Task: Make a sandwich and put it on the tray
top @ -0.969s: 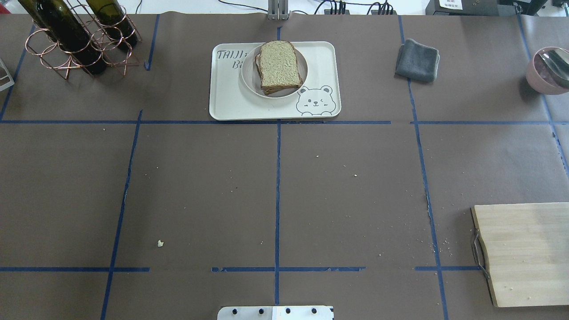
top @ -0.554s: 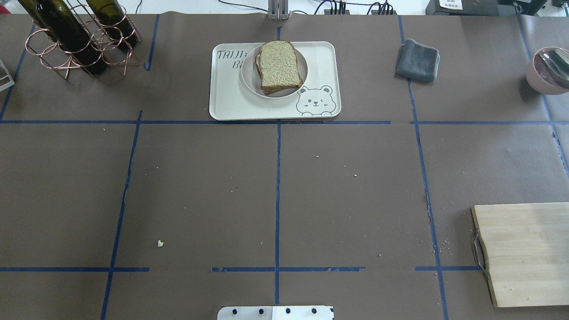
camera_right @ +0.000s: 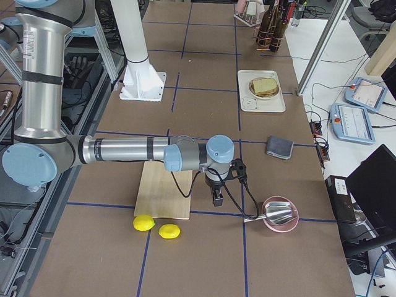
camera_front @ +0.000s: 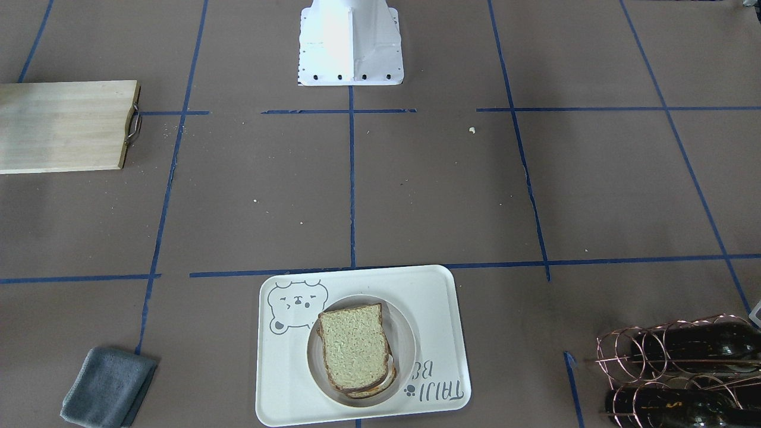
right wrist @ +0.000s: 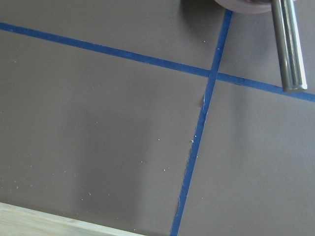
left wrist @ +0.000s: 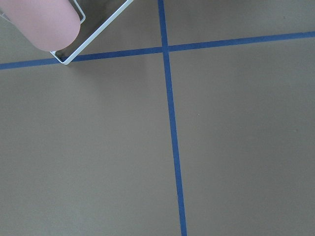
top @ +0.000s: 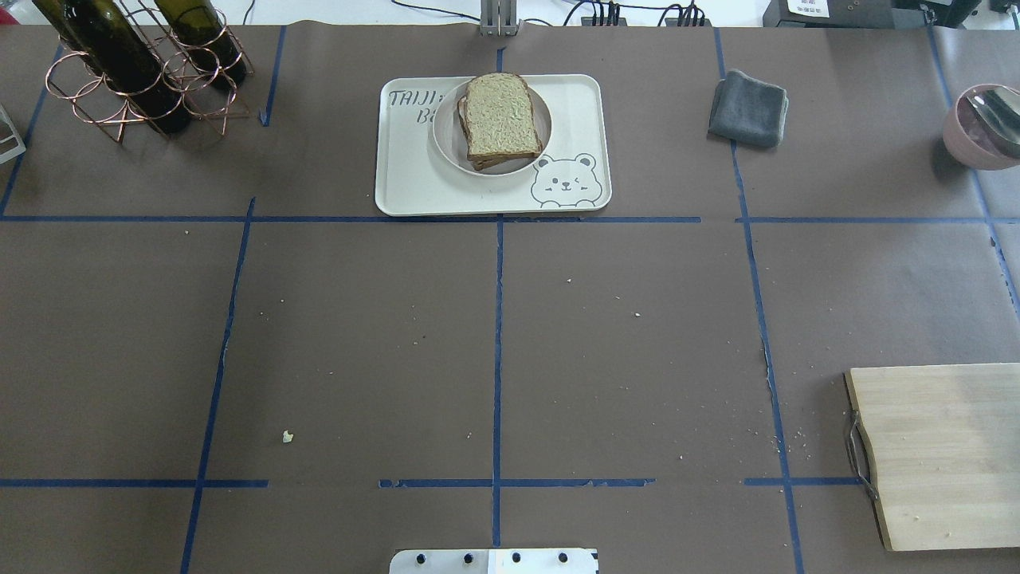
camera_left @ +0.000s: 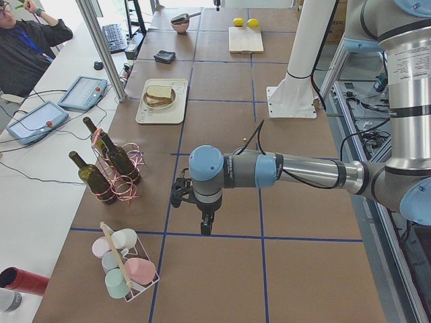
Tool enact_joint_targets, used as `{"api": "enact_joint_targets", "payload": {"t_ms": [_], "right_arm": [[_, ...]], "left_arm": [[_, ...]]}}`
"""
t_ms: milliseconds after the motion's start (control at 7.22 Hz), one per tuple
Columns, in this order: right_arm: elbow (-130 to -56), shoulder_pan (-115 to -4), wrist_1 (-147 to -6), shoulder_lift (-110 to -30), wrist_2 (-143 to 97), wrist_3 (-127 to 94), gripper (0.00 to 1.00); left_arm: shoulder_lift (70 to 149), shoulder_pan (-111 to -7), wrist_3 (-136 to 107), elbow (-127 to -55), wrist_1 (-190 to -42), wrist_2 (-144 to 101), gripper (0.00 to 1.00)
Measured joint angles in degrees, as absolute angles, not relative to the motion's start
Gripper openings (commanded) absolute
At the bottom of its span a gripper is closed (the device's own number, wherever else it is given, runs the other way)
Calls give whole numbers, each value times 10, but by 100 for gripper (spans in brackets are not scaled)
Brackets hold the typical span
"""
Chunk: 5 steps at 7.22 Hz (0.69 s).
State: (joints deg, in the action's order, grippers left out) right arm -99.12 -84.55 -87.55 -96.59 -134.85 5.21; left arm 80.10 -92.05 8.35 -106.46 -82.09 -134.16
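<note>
Front-facing view: the sandwich [camera_front: 355, 351] lay on a round white plate [camera_front: 405, 333], which sat on the tray [camera_front: 437, 297] at the worktop [camera_front: 446, 190] side far from the robot's base.
Overhead view: a grey cloth [top: 749, 108] lay well to the right of the tray.
Left side view: the left gripper [camera_left: 207, 227] hung pointing down near a bottle rack [camera_left: 118, 176], well apart from the tray; I cannot tell how its fingers stood.
Right side view: the right gripper [camera_right: 217, 197] hung between a cutting board [camera_right: 164, 192] and a pink bowl [camera_right: 281, 215]; I cannot tell the spread of its fingers.
</note>
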Motion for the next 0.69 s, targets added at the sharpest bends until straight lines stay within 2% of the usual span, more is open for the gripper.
{"api": "enact_joint_targets", "payload": {"t_ms": [692], "right_arm": [[-992,-846,-875,-966,-1348,50,100]], "left_arm": [[806,-922,84,-1077,-821,-1334,100]]}}
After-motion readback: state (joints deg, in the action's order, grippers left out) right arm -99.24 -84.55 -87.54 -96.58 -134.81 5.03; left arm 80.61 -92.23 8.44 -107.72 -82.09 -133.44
